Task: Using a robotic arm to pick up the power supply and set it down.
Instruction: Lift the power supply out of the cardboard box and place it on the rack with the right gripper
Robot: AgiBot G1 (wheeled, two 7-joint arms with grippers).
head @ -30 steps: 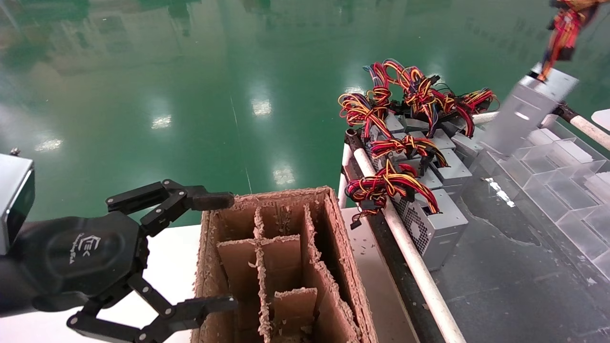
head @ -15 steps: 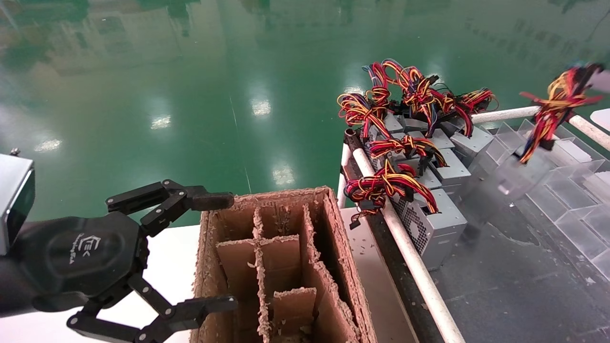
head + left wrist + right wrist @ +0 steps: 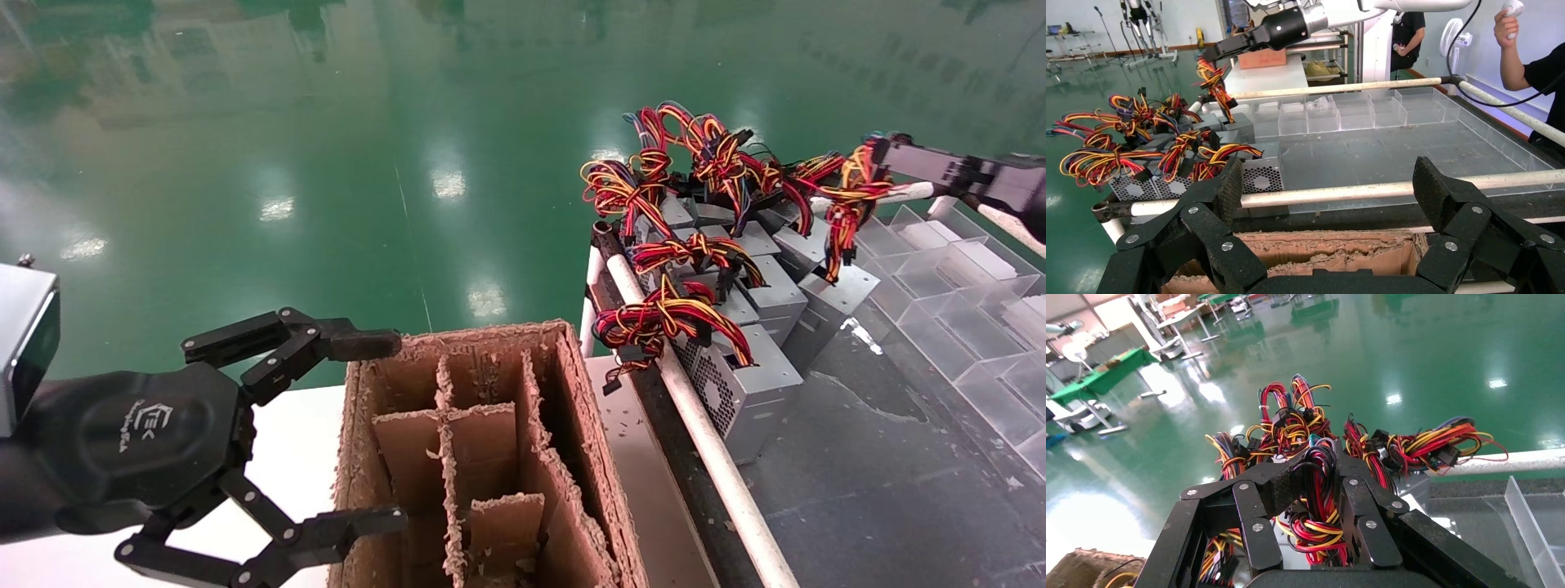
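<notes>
**Right gripper holds a power supply by its wire bundle at the end of the row**

In the upper right of the head view, the right gripper point(image 3: 887, 155) reaches in from the frame's right edge, its jaws closed narrow on the wire bundle point(image 3: 846, 200) of the power supply point(image 3: 829, 314). The right wrist view shows the red, yellow and black wires pinched between the black fingers point(image 3: 1257, 523). The grey box hangs tilted below the bundle, its lower end at the dark tray floor point(image 3: 866, 457), just beside the other units point(image 3: 739, 384) lined up along the white rail point(image 3: 703, 433). Clear plastic dividers point(image 3: 972, 278) stand to its right.

At lower left of the head view, the left gripper point(image 3: 372, 433) hovers with jaws wide apart beside the worn cardboard box point(image 3: 474, 457).
</notes>
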